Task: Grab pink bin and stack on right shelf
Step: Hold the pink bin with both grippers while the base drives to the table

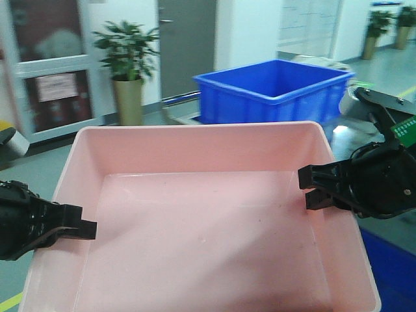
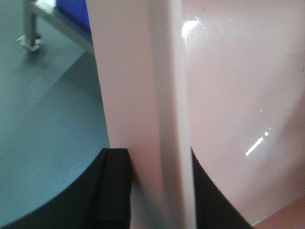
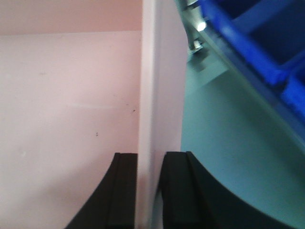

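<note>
On the far left, the left pincer [image 1: 81, 229] reaches in from the side and bites the left wall of the pink bin [image 1: 201, 247]. In the left wrist view its two black fingers [image 2: 113, 191] sit one on each side of that wall, one outside and one inside. They are closed almost all the way, with only the thin wall between them. The green-grey floor [image 2: 47, 119] shows past the outside finger.

The pink bin fills the low middle of the front view, very near the camera, with its open side up. It sits between the two pincers, which hold it by its left and right walls. I cannot tell what is under it. Its inside bottom is shiny and has a few tiny dark specks.

Behind the bin, going from left to right, there is a glass door [image 1: 55, 84] with a paper sign, a leafy plant [image 1: 129, 71] in a tall pot and a grey door [image 1: 187, 45]. Then comes a big blue crate [image 1: 273, 91], just past the bin's far right corner.

On the right, the right pincer [image 1: 316, 188] holds the bin's right wall near the rim. In the right wrist view its black fingers [image 3: 125, 191] press the wall from both sides, nearly closed. The pink inside is to the left, and the floor and blue crate are to the right.
</note>
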